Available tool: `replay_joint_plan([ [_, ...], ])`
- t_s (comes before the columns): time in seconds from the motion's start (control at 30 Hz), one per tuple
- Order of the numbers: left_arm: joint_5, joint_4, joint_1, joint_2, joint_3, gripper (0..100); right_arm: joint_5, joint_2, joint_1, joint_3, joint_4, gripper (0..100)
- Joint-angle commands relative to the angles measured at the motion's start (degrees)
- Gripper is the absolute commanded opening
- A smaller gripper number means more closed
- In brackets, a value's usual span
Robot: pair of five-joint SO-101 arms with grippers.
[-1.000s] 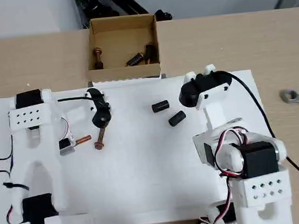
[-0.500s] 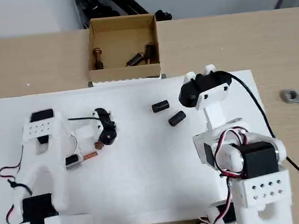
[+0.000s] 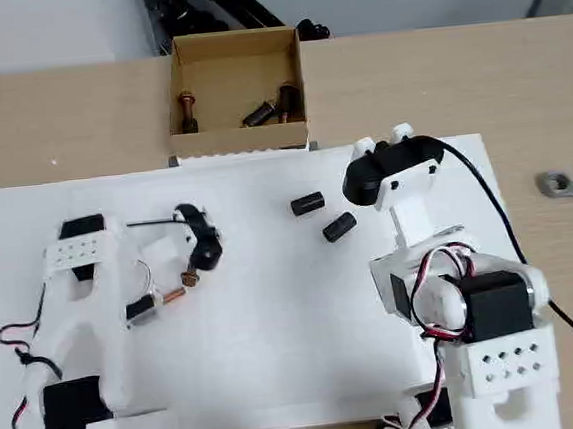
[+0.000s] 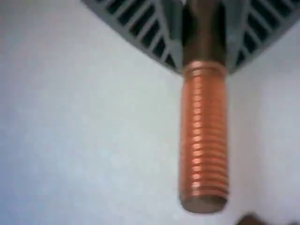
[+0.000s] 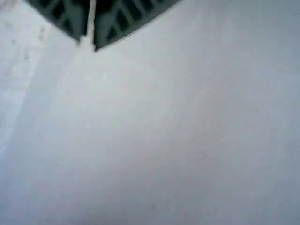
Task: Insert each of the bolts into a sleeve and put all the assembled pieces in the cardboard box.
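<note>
A copper bolt (image 4: 204, 140) sticks out from between the dark ribbed fingers of my left gripper (image 4: 204, 61), which is shut on its upper shank. In the high view this left gripper (image 3: 195, 271) hovers over the white mat's left half with the bolt (image 3: 177, 291) beside it. Two black sleeves (image 3: 307, 204) (image 3: 339, 227) lie loose on the mat to the right of it. My right gripper (image 3: 357, 182) sits just right of the sleeves; its fingers (image 5: 110, 26) are shut with nothing between them. The cardboard box (image 3: 241, 133) at the back holds several assembled pieces.
The white mat (image 3: 278, 346) covers most of the wooden table. A metal wrench (image 3: 570, 187) lies on the bare wood at the far right. Dark cables sit behind the box.
My left arm has pulled back toward the table's front, and its gripper has shifted slightly nearer with the bolt. The right arm and the sleeves have not moved.
</note>
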Motion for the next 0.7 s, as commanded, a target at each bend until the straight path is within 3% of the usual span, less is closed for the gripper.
replay_joint_plan([
  [0.0, 1.3, 8.4, -0.4, -1.2, -8.8, 1, 0.6, -0.7, 0.5, -0.3, -0.9, 0.4],
  [0.17, 1.3, 14.4, -0.4, -1.2, -15.9, 1, 0.6, -0.7, 0.5, -0.3, -0.9, 0.4],
  [0.37, 0.7, 10.8, -0.4, -0.8, -14.9, 1, 0.6, -0.8, 0.5, -0.2, -0.9, 0.4],
  [0.67, -16.6, 6.9, -0.3, -1.1, -8.7, 1, 0.6, -0.7, 0.5, -0.2, -0.7, 0.4],
])
